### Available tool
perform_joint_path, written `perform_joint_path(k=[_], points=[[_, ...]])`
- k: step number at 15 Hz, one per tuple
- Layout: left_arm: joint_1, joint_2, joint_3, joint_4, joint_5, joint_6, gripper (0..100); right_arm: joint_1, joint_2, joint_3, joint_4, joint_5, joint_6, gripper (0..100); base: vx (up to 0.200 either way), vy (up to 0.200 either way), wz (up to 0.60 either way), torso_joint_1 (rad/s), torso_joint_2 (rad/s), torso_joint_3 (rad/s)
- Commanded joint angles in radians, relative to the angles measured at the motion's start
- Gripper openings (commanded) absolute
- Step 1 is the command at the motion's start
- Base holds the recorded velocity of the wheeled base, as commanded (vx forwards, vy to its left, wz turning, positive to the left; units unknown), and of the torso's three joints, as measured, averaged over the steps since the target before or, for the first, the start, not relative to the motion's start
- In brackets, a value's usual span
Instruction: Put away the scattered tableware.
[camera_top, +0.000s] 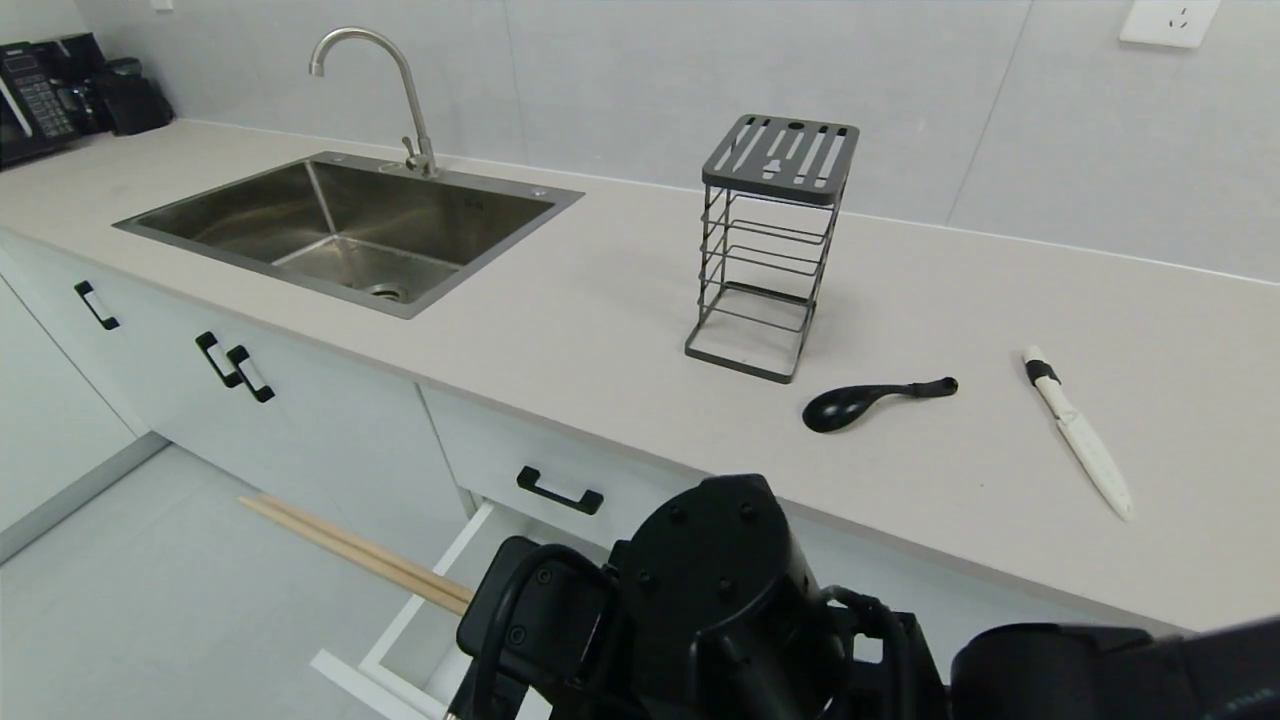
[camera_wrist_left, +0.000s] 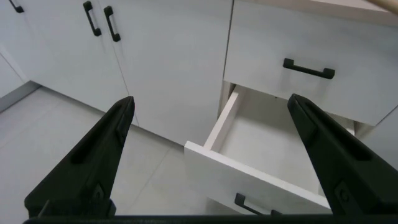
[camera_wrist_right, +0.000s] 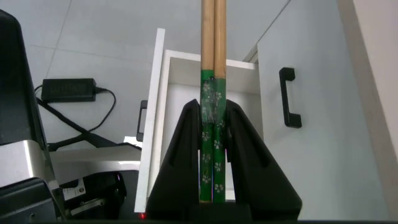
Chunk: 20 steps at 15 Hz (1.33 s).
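Holding a pair of chopsticks (camera_wrist_right: 208, 62) is the right gripper (camera_wrist_right: 211, 115), its fingers clamped on the green patterned ends. The wooden tips stick out at the lower left of the head view, by the open drawer (camera_top: 395, 625). The left gripper (camera_wrist_left: 210, 102) faces that same drawer, fingers wide apart. On the table (camera_top: 600, 330): black spoon (camera_top: 860, 402) right of centre, white knife (camera_top: 1080, 432) far right — the two lie apart. Wire rack (camera_top: 770, 250) at centre, sink (camera_top: 350, 225) upper left.

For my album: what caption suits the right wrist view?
Jaws shut on chopsticks by the open drawer.
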Motion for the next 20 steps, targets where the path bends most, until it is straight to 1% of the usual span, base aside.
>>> perform_joint_path(k=[1, 5, 14, 15, 16, 17, 20], points=[[0.000, 0.001, 0.000, 0.000, 0.001, 0.000, 100, -0.003, 0.007, 0.005, 0.002, -0.001, 0.002, 0, 0.000, 0.000, 0.00, 0.000, 0.00, 0.000], [0.000, 0.001, 0.000, 0.000, 0.001, 0.000, 100, -0.006, 0.013, 0.002, 0.003, -0.003, 0.008, 0, 0.000, 0.000, 0.00, -0.075, 0.15, 0.069], [0.000, 0.001, 0.000, 0.000, 0.001, 0.000, 100, -0.035, 0.062, -0.004, 0.002, -0.009, 0.025, 0, 0.000, 0.000, 0.00, -0.160, 0.31, 0.150], [-0.001, 0.001, 0.000, 0.000, 0.001, 0.000, 100, -0.035, 0.063, -0.009, 0.002, -0.018, 0.024, 0, 0.000, 0.000, 0.00, -0.154, 0.30, 0.144], [0.000, 0.001, 0.000, 0.000, 0.001, 0.000, 100, -0.033, 0.065, -0.018, 0.005, -0.096, 0.024, 0, 0.000, 0.000, 0.00, -0.198, 0.38, 0.173], [0.000, 0.001, 0.000, 0.000, 0.001, -0.002, 100, -0.030, 0.065, -0.018, 0.006, -0.136, 0.024, 0, 0.000, 0.000, 0.00, -0.227, 0.41, 0.193], [0.000, 0.001, 0.000, 0.000, 0.001, -0.002, 100, -0.026, 0.065, -0.015, 0.009, -0.149, 0.022, 0, 0.000, 0.000, 0.00, -0.229, 0.40, 0.173]])
